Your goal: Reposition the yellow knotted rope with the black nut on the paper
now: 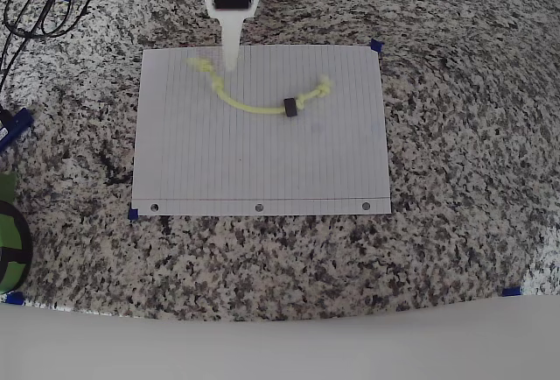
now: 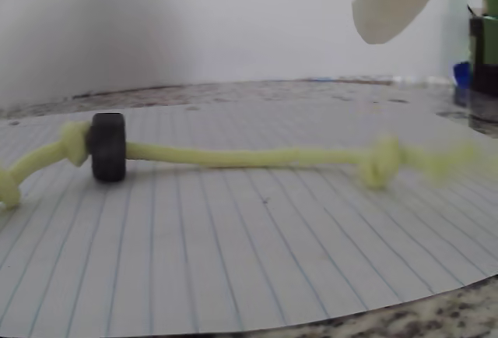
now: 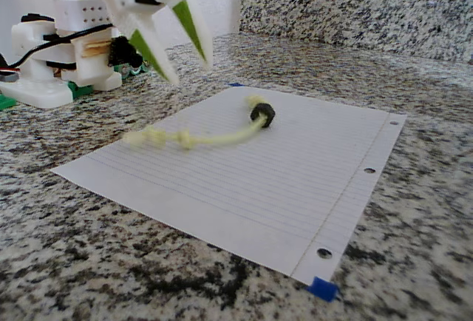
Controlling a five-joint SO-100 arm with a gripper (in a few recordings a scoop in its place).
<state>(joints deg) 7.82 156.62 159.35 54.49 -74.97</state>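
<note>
The white lined notebook paper (image 1: 262, 165) lies flat on the speckled granite counter (image 1: 464, 179), its three punched holes along the 6 o'clock edge in the overhead view, with small blue tape tabs (image 3: 322, 288) at its corners. On it rests the thin pale yellow-green knotted rope (image 1: 249, 104) — a shallow curve across the sheet's upper half, running from about 10 o'clock toward 2 o'clock. The small black nut (image 1: 290, 108) is threaded on it, just beside the right-hand knot. The white two-finger gripper (image 3: 181, 58) hangs above the rope's left end, fingers (image 3: 191, 29) spread apart — holding nothing.
</note>
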